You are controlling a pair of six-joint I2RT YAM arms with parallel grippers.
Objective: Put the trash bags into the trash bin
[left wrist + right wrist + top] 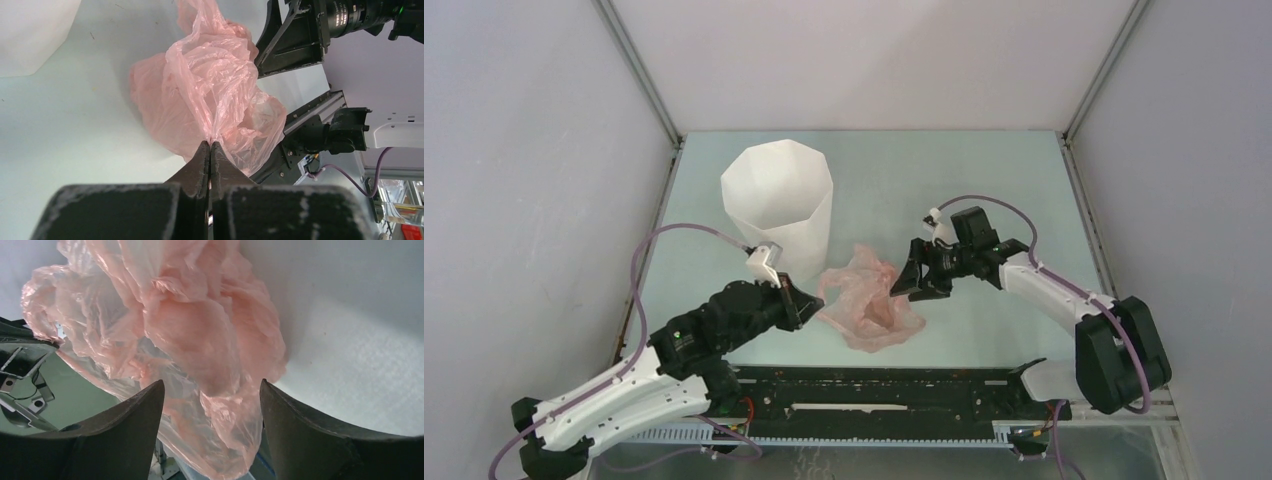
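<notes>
The left arm stretches low from 7 o'clock, its left pincer [210, 148] pressed together on a fold of the pink trash bag [864, 300]. The right arm bends in from 4 o'clock, its right pincer [914, 281] spread wide, the film bulging between its fingers [125, 430]. The crumpled bag hangs from the left pincer at the 5 o'clock side of the white trash bin [777, 200], outside it; the left wrist hides part of the bin's foot.
</notes>
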